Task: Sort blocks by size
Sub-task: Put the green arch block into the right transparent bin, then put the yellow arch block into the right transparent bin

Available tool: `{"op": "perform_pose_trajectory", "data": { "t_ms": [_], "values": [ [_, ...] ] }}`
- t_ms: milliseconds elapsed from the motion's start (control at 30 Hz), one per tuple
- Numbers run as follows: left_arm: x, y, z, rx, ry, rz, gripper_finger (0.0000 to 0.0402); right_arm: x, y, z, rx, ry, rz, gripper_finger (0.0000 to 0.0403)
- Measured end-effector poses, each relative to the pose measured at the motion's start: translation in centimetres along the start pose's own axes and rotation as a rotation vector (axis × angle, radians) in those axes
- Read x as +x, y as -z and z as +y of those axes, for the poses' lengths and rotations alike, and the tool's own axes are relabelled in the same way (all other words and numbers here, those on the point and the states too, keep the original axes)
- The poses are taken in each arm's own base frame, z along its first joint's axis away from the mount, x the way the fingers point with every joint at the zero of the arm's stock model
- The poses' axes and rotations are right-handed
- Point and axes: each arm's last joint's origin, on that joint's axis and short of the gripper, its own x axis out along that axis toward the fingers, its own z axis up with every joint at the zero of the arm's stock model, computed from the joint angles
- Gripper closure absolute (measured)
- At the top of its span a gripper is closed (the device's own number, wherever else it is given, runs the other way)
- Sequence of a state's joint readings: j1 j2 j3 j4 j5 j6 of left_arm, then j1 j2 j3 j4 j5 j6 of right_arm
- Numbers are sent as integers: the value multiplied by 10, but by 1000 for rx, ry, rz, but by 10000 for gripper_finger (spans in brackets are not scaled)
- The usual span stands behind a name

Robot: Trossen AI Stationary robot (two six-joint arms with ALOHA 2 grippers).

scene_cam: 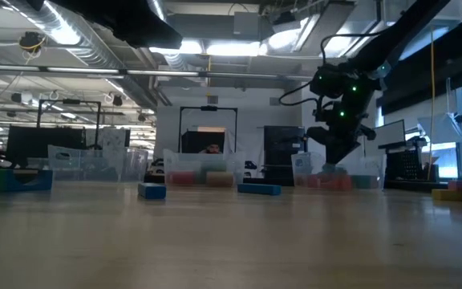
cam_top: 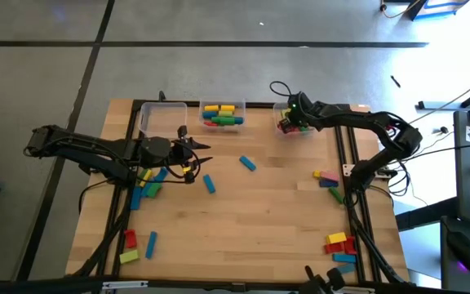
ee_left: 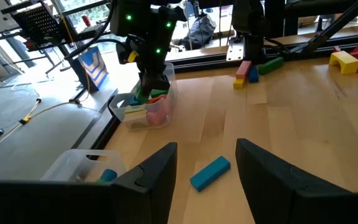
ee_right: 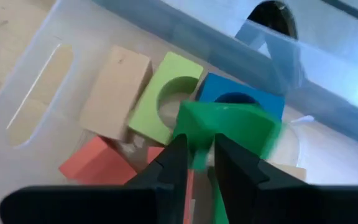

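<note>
My right gripper (cam_top: 289, 122) (ee_right: 197, 148) hangs over the clear bin at the far right (cam_top: 299, 124), pointing steeply down into it, shut on a green block (ee_right: 229, 124). Below it in that bin lie a light-green arch block (ee_right: 166, 96), a blue one (ee_right: 241, 99), a tan one (ee_right: 117, 84) and a red one (ee_right: 95, 165). My left gripper (cam_top: 198, 153) (ee_left: 207, 155) stands open above the table's left middle, holding nothing. A blue block (ee_left: 210, 172) lies flat on the table beyond its fingers. My right gripper pinches the green block's near edge (ee_right: 194, 127) between its two fingertips, coming from above and slanting down. The block hangs clear, just above the blocks lying in the bin. The block's far side is blurred, and the fingers hide how far back it reaches.
A middle bin (cam_top: 223, 114) holds several blocks, and a clear bin (cam_top: 163, 118) stands left of it. Loose blocks lie near the left arm (cam_top: 149, 181), at the near left (cam_top: 130, 242), mid-table (cam_top: 247, 163) (cam_top: 209, 184), at the right (cam_top: 326, 177) and near right (cam_top: 341, 245).
</note>
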State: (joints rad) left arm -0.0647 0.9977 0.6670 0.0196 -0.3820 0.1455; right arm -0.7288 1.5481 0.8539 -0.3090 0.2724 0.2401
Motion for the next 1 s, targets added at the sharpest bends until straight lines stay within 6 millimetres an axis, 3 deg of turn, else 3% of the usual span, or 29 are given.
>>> {"op": "perform_pose_trajectory", "data": {
  "t_ms": [267, 400, 567, 700, 833, 1000],
  "values": [
    [0, 0, 0, 0, 0, 1, 243, 3, 1, 1, 10, -6, 14, 265],
    [0, 0, 0, 0, 0, 1, 243, -8, -6, 1, -16, -17, 30, 227],
    [0, 0, 0, 5, 0, 1, 243, -46, -21, 6, -63, -41, 42, 201],
    [0, 0, 0, 12, 1, 1, 243, -84, -22, 19, -132, -107, 71, 197],
    [0, 0, 0, 12, 1, 1, 243, -119, -7, 38, -197, -165, 137, 200],
    [0, 0, 0, 12, 1, 2, 243, -147, 27, 64, -261, -246, 276, 205]
  ]
}}
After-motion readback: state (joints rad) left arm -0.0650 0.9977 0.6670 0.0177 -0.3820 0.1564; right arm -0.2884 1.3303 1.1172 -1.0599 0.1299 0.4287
